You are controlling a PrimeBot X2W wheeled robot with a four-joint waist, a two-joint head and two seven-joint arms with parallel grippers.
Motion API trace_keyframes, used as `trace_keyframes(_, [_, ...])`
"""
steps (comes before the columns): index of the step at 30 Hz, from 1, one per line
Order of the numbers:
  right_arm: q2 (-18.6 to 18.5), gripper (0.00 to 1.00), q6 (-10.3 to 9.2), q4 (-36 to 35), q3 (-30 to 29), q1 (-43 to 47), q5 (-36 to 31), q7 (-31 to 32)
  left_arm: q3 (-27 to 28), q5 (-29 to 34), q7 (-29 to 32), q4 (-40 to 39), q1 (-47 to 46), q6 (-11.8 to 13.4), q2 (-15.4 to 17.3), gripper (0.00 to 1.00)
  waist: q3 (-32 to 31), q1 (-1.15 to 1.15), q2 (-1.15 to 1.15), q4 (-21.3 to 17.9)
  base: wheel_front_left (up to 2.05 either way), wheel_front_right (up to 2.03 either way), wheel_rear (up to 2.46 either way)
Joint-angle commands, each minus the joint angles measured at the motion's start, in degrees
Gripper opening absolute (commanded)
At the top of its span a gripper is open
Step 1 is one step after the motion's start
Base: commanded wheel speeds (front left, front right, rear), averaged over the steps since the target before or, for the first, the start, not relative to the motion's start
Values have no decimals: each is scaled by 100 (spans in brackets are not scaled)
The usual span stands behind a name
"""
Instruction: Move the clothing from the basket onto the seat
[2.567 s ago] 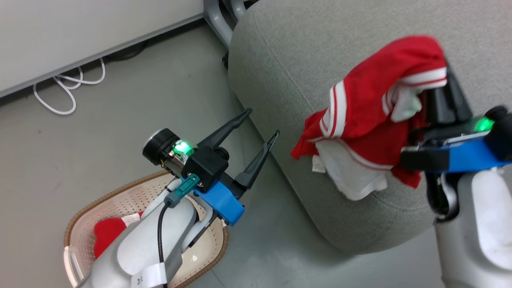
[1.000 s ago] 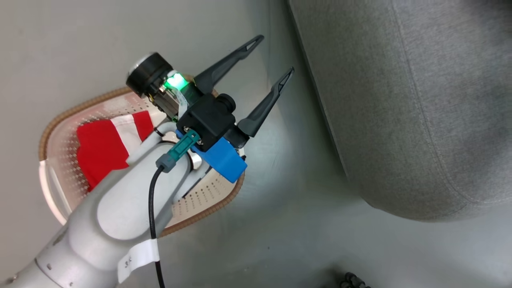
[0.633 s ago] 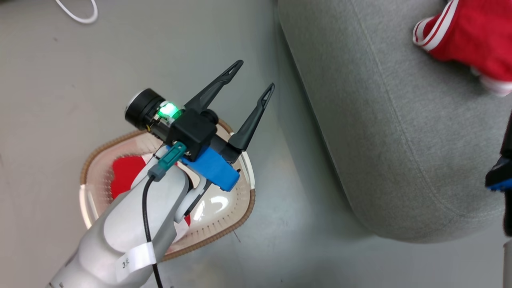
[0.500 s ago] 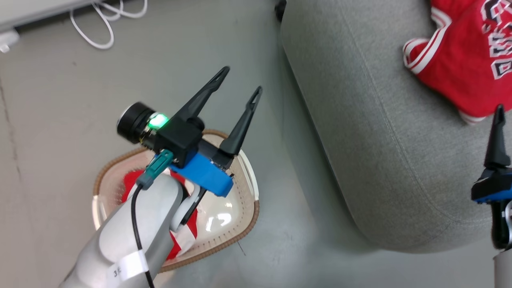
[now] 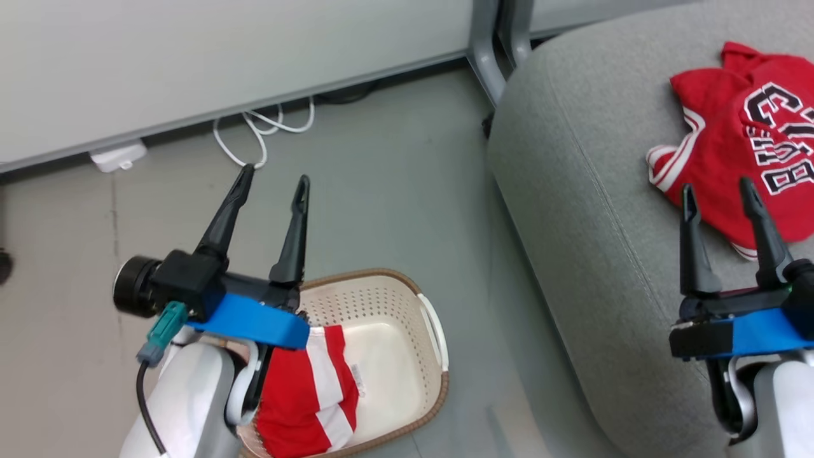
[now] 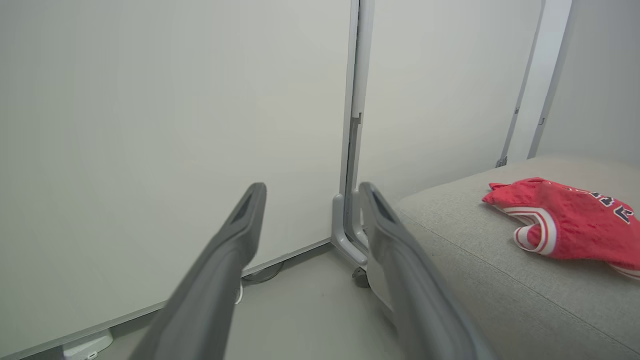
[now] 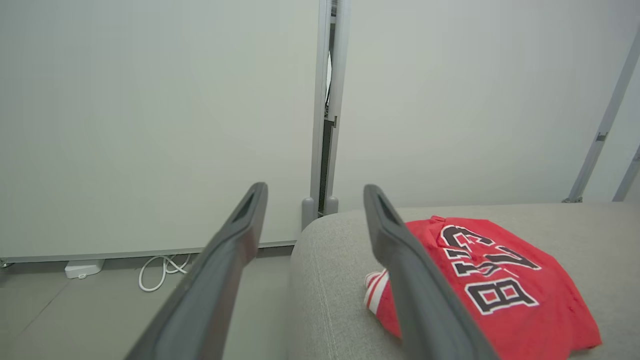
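Roughly, the basket [image 5: 375, 299] lies lengthwise toward the seat [image 5: 572, 222] — clothing [image 5: 299, 394] inside

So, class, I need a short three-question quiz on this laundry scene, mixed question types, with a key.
1. Fill in: the left end effector and right end effector are both ____ and hold nothing.
2. True or false: a red striped garment lies in the basket.
3. The lettered shirt lies: A in the basket, B on the sofa cushion, C in the right end effector.
Key: 1 open; 2 true; 3 B.
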Motion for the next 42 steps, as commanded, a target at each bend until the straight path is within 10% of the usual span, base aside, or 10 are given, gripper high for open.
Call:
trace_keyframes(1, [16,100,1,-73,65,188,27,1,180,77,-14,-41,182,-34,-65,100,-274,1,0,251,0,0,0])
trace_keyframes(18, [310,100,1,-132,570,780,123,1,1782,778,-15,-249,1463,-341,-459,100,-860,1,0,751,0,0,0])
trace_keyframes(42, [416,100,1,321,734,1109,325,1,2162,1120,-15,-53,1852,-488,-750,100,-1238,1,0,1031,0,0,0])
